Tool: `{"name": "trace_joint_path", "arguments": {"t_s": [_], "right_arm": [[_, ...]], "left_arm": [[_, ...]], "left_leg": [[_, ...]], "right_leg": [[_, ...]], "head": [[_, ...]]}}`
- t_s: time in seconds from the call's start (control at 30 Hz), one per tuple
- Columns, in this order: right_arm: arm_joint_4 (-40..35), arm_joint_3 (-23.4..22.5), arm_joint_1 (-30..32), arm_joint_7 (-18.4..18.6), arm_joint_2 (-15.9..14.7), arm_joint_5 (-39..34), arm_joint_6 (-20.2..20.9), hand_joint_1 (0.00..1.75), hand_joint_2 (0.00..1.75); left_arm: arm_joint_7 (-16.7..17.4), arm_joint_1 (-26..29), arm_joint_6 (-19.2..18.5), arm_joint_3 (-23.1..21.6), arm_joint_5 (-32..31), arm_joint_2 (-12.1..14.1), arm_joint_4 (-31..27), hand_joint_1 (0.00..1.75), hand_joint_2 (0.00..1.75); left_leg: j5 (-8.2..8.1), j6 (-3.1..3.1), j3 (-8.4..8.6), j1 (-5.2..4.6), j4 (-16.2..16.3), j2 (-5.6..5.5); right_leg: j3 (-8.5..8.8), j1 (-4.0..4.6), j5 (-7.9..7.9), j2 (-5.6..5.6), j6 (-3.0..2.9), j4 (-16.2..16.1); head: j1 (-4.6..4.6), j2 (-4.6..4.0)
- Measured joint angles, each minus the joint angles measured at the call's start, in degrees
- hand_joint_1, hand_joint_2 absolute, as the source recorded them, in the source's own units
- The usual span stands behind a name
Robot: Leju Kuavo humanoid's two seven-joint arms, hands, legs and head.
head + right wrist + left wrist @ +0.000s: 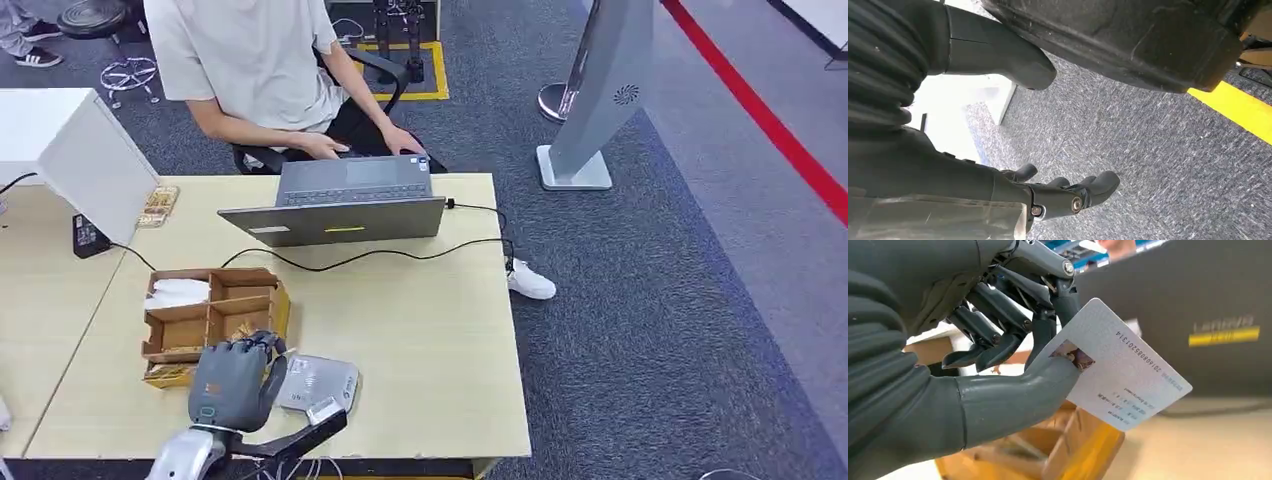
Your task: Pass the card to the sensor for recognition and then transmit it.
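Observation:
My left hand [232,385] hovers over the near edge of the table, just left of the flat grey sensor pad [320,382]. In the left wrist view the same left hand [998,340] pinches a white printed card [1128,377] between the thumb and the fingers, and the card sticks out past them, tilted. From the head view the back of the hand hides the card. My right hand [1048,192] hangs beside my body over the grey carpet, with its fingers apart and nothing in them.
A wooden compartment box [212,312] stands just beyond my left hand. A person [250,70] sits at the far side behind a grey laptop [345,205], whose black cable [400,252] crosses the table. A white box [75,150] stands far left, a grey kiosk stand [600,90] on the carpet.

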Motion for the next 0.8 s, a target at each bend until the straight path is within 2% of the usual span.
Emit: {"name": "trace_joint_path", "arguments": {"t_s": [0.13, 0.53, 0.8], "right_arm": [[0.0, 0.2, 0.0, 0.1, 0.0, 0.0, 0.0, 0.00, 1.75], [0.0, 0.7, 0.0, 0.3, 0.0, 0.0, 0.1, 0.00, 1.75], [0.0, 0.9, 0.0, 0.7, 0.1, -0.9, 0.0, 0.00, 1.75]], "left_arm": [[0.4, 0.0, -1.8, -0.5, 0.3, 0.5, 1.5, 1.75, 1.75], [-0.6, -0.1, -3.7, -1.3, 2.3, 0.9, 5.8, 1.75, 1.75], [1.0, -0.3, -1.5, -1.8, -0.5, 1.4, 5.5, 1.75, 1.75]], "left_leg": [[0.00, 0.00, 0.00, 0.00, 0.0, 0.00], [0.00, 0.00, 0.00, 0.00, 0.0, 0.00], [0.00, 0.00, 0.00, 0.01, 0.0, 0.00]], "right_leg": [[0.00, 0.00, 0.00, 0.00, 0.00, 0.0], [0.00, 0.00, 0.00, 0.00, 0.00, 0.0], [0.00, 0.00, 0.00, -0.01, 0.00, 0.0]], "head": [[0.00, 0.00], [-0.02, 0.00], [0.00, 0.00]]}}
